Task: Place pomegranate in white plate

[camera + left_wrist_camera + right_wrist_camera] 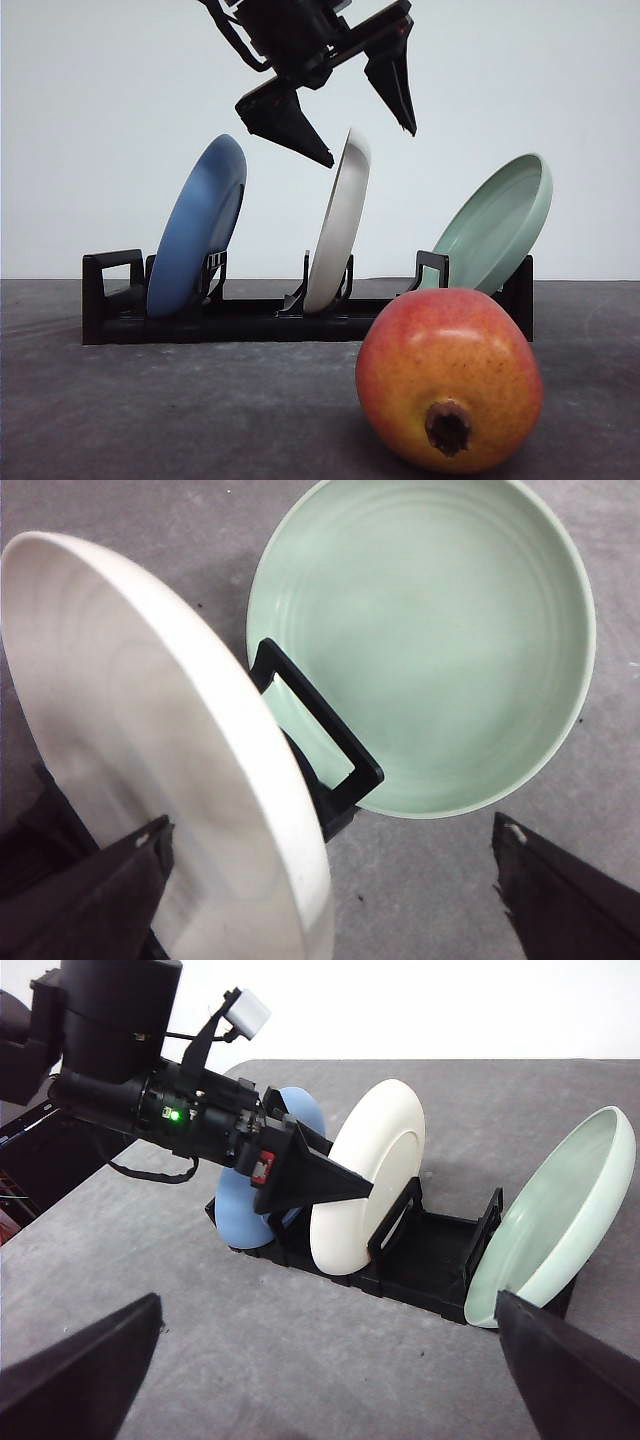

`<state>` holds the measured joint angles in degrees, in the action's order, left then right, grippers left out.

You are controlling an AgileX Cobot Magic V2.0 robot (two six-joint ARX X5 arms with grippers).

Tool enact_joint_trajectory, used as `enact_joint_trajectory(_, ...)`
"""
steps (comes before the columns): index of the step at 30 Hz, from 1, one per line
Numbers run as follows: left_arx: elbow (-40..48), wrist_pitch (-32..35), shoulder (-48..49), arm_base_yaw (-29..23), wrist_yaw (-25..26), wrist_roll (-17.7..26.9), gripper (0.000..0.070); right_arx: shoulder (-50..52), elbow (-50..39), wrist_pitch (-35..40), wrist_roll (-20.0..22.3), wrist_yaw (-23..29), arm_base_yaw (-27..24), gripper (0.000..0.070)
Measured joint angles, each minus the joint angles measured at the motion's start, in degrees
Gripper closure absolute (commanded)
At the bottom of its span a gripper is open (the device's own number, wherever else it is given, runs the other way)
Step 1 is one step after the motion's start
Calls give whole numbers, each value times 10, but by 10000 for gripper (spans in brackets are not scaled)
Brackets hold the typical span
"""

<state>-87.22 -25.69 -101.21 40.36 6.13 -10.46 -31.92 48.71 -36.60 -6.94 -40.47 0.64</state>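
The red-and-orange round pomegranate (449,380) sits on the grey table (150,410), nearest me. Behind it, the matte off-white round plate (338,225) stands on edge in a black rack (250,318) (middle slot). The left gripper (345,125) hangs above its rim, fingers spread; the right gripper (330,1360) is spread too.

You are looking at a staged robot test setup, a lab rather than a home kitchen. The bare dark grey bench (150,410) stands against a plain white backdrop (100,120), carrying just a black dish rack (230,320) with plates and a pomegranate, and exposed cabling (150,1170) hangs from the robot arm (130,1070).
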Motion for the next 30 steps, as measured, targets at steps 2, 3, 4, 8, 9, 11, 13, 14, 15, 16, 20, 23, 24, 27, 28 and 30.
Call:
enact_joint_trajectory(2, 0, 0, -6, 0, 0, 2, 131, 0, 0, 0, 0, 0, 0, 0)
enact_joint_trajectory(3, 0, 0, -9, 0, 0, 2, 172, 0, 0, 0, 0, 0, 0, 0)
enact_joint_trajectory(4, 0, 0, -13, 0, 0, 4, 219, 0, 0, 0, 0, 0, 0, 0)
enact_joint_trajectory(8, 0, -2, -19, 0, 0, 4, 476, 0, 0, 0, 0, 0, 0, 0)
enact_joint_trajectory(9, 0, -4, -19, 0, 0, 4, 534, 0, 0, 0, 0, 0, 0, 0)
enact_joint_trajectory(11, 0, -6, -19, 0, 0, 4, 611, 0, 0, 0, 0, 0, 0, 0)
enact_joint_trajectory(13, 0, -8, -19, 0, 0, 4, 655, 0, 0, 0, 0, 0, 0, 0)
enact_joint_trajectory(14, 0, -8, -19, 0, 0, 4, 682, 0, 0, 0, 0, 0, 0, 0)
enact_joint_trajectory(15, 0, -8, -19, 0, 0, 4, 691, 0, 0, 0, 0, 0, 0, 0)
enact_joint_trajectory(16, 0, -8, -19, 0, 0, 4, 690, 0, 0, 0, 0, 0, 0, 0)
enact_joint_trajectory(20, 0, -10, -19, 0, 2, 2, 690, 0, 0, 0, 0, 0, 0, 0)
enact_joint_trajectory(23, 0, -10, -19, 0, 4, 1, 691, 0, 0, 0, 0, 0, 0, 0)
enact_joint_trajectory(24, 0, -10, -19, 0, 7, 2, 690, 0, 0, 0, 0, 0, 0, 0)
enact_joint_trajectory(27, -3, -13, -19, 0, 9, 2, 691, 0, 0, 0, 0, 0, 0, 0)
enact_joint_trajectory(28, -6, -13, -19, 0, 9, 2, 691, 0, 0, 0, 0, 0, 0, 0)
enact_joint_trajectory(30, -9, -12, -15, 0, 10, 2, 691, 0, 0, 0, 0, 0, 0, 0)
